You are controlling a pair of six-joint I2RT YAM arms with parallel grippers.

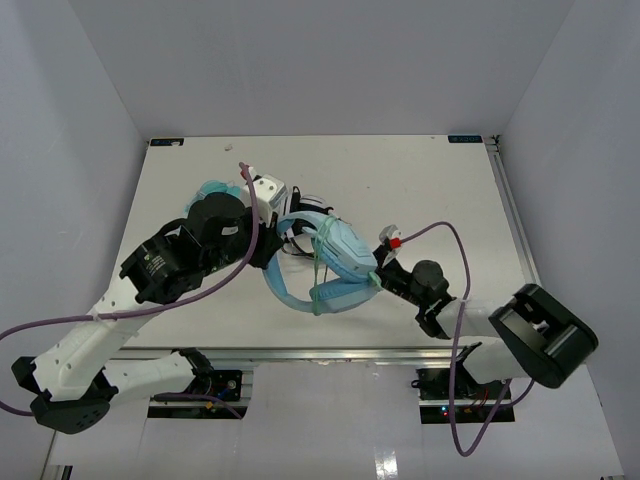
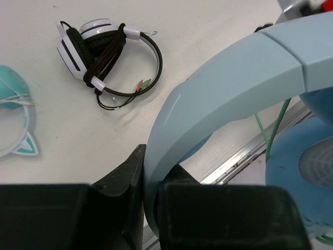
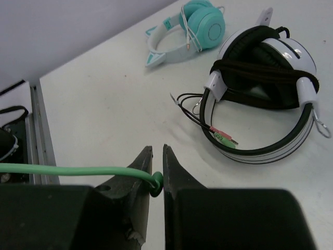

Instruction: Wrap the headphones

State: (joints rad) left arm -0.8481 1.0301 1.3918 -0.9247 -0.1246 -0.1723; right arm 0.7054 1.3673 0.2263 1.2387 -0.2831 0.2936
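bright, even light, soft shadows; left claw (image 2: 154, 174) blurred near the lens.

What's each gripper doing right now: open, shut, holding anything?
Left gripper: closed on the blue headband.
Right gripper: closed on the green cable.

top view looks down, far — wrist views, close, share black-and-white headphones (image 2: 86, 49)

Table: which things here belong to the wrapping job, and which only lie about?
Job: light blue headphones, held by the left pincer; their green cable, pinched in the right pincer.
Lying about: black-and-white headphones; teal cat-ear headphones.
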